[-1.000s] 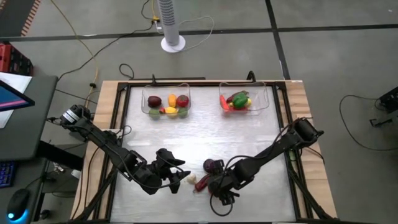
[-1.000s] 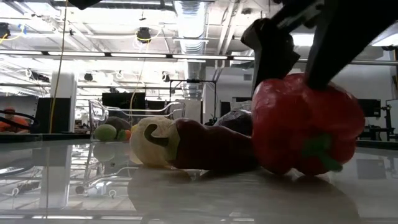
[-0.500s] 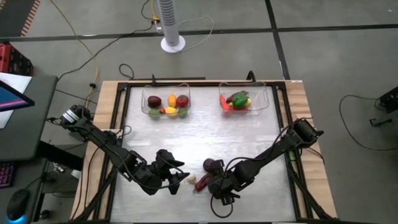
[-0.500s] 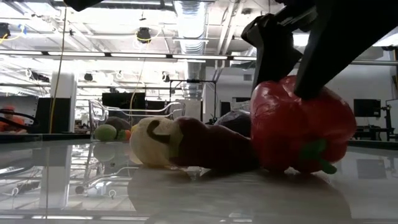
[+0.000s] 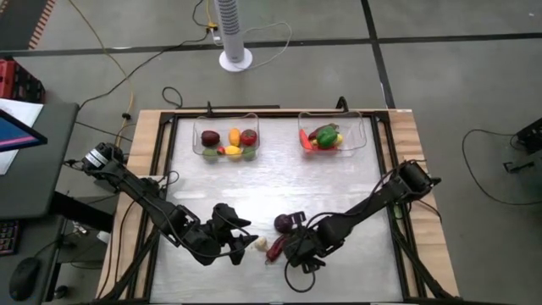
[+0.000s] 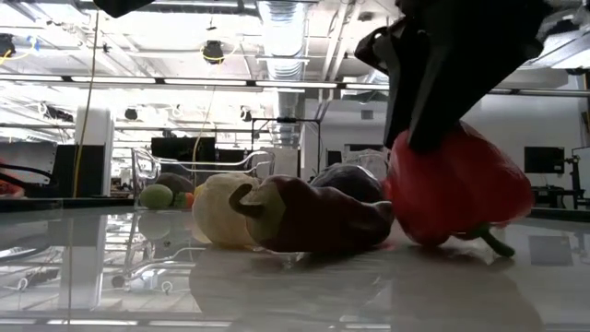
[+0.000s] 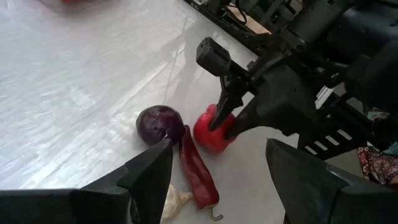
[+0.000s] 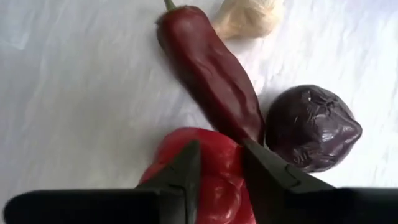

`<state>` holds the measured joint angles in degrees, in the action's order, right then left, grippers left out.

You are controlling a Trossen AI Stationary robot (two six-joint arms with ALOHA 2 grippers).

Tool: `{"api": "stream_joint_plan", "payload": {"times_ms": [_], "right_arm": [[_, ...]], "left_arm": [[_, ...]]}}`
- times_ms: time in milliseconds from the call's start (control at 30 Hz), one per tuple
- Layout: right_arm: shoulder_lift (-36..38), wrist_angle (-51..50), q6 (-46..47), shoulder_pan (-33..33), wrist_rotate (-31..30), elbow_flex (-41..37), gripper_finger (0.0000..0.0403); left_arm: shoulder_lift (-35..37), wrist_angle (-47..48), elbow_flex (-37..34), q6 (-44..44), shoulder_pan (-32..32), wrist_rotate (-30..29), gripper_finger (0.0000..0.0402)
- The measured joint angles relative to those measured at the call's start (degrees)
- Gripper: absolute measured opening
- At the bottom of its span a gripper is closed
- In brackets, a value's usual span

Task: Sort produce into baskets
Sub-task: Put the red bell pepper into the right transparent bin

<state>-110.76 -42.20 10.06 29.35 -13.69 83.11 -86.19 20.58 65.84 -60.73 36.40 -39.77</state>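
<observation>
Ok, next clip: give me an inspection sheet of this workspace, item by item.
Surface: pale glossy table, dark rails along its edges.
Job's things: left tub and right tub at the far edge, both holding produce; near the front edge lie a red bell pepper, long dark red chilli, purple round piece and pale bulb, bunched together.
Clutter: nothing seen.
Grippers: right gripper shut on the red bell pepper; left gripper open, beside the bunch, empty.
Cables: yellow and dark cords on the floor behind the table.
Surroundings: white tower fan, monitor corner, large open room.
</observation>
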Motion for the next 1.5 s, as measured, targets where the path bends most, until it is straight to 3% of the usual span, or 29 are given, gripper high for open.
{"api": "stream_joint_plan", "payload": {"times_ms": [167,533,800,1100,1400,1500], "right_arm": [[0.2,-1.9,1.9,-1.9,0.1,0.0,0.0137],[0.4,-12.5,2.4,-4.5,0.4,8.4,0.0255],[0.6,-24.4,13.5,-2.9,3.9,13.3,0.0310],[0.6,-21.0,18.8,-1.1,1.7,9.2,0.0356],[0.5,-10.4,18.0,-4.3,1.7,1.0,0.0353],[0.6,-7.5,17.9,-5.2,4.7,-1.8,0.0348]], "left_arm": [[0.0,0.0,0.0,0.0,0.0,0.0,0.0245],[0.0,0.0,0.0,-0.2,0.0,-0.1,0.0245],[0.0,0.2,0.0,-0.6,0.3,-0.1,0.0245],[0.0,1.2,0.0,0.0,0.2,-0.8,0.0245],[0.0,1.3,0.0,-1.5,0.4,0.7,0.0245],[0.0,1.7,0.0,-2.0,0.4,0.8,0.0245]]}}
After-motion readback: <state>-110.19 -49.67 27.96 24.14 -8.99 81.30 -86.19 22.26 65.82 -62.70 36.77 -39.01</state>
